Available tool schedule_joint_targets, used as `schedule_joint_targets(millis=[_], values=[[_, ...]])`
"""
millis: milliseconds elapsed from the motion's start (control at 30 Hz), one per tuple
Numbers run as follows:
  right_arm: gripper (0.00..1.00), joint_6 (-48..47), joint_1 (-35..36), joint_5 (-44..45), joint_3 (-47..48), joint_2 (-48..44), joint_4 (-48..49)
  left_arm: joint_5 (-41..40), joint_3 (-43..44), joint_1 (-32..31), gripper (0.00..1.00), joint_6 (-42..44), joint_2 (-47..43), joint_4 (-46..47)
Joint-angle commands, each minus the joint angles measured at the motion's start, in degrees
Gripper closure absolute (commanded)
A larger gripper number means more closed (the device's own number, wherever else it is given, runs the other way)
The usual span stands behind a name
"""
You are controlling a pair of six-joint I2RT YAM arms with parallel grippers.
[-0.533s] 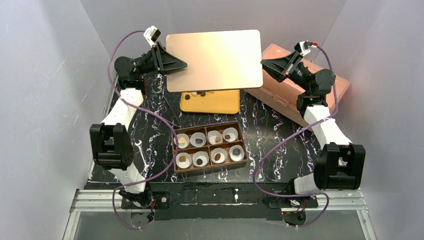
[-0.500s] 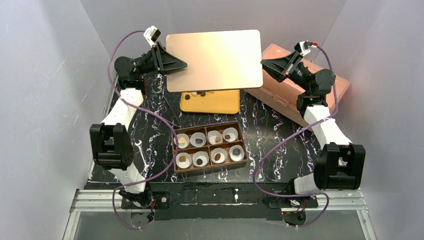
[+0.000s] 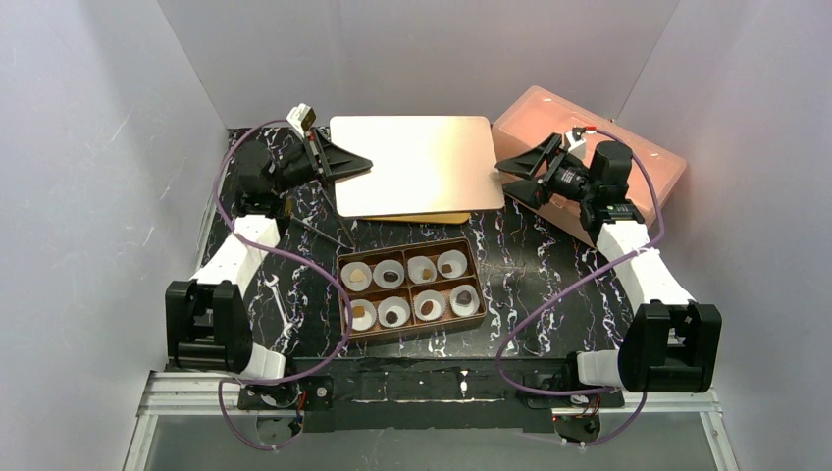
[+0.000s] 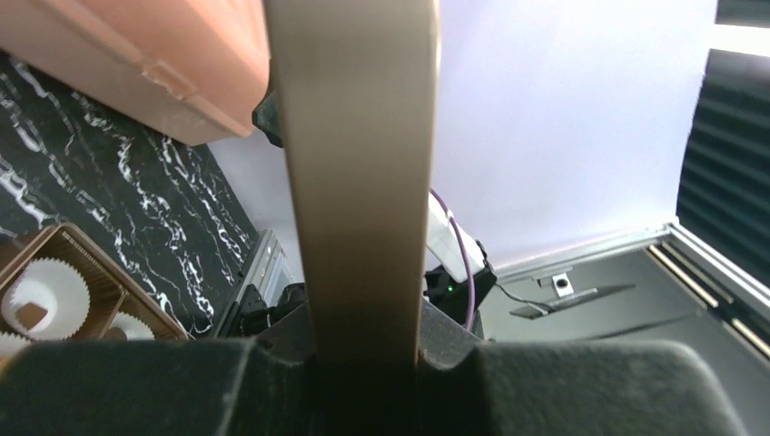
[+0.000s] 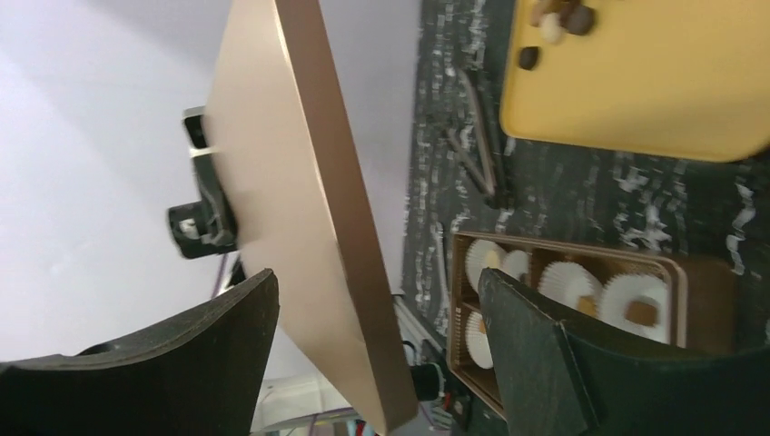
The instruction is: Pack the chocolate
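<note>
Pieces of chocolate [image 3: 392, 317] lie in white paper cups in the brown box [image 3: 412, 335] at the table's middle. More chocolate [image 5: 563, 16] lies on the yellow tray [image 5: 654, 82], which the rose-gold lid [image 3: 412, 162] mostly covers from above. My left gripper [image 3: 358, 164] is shut on the lid's left edge [image 4: 354, 163]. My right gripper [image 3: 505, 177] stands open at the lid's right edge. In the right wrist view the lid [image 5: 309, 209] passes between the spread fingers [image 5: 518, 345] without touching them.
A pink container [image 3: 559, 113] sits at the back right behind my right arm. Thin tongs [image 3: 319, 231] lie left of the yellow tray [image 3: 432, 217]. A wrench [image 3: 280, 304] lies left of the box.
</note>
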Motion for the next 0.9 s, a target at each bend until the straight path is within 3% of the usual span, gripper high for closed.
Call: schedule_joint_targets(millis=[0, 133, 333, 633, 867], values=[[0.11, -15.00, 0.26, 7.79, 3.61, -3.42, -20.72, -4.04, -2.86, -0.12, 1.00, 8.76, -9.03, -10.39], [0.07, -22.20, 1.64, 15.17, 5.63, -5.07, -32.77, -4.84, -8.71, -0.17, 1.00, 11.76, -13.25, -14.57], [0.04, -27.79, 4.41, 21.75, 4.51, -6.30, -39.84, -5.16, -20.25, -0.38, 1.00, 8.59, -18.29, -10.48], [0.02, -29.75, 9.93, 27.42, 1.29, -7.73, -41.24, -6.20, -30.35, -1.77, 1.00, 13.44, -27.61, -18.88], [0.02, -29.21, 13.52, 28.83, -1.03, -6.68, -40.17, -7.16, -35.83, -3.37, 1.00, 12.73, -29.37, -17.78]])
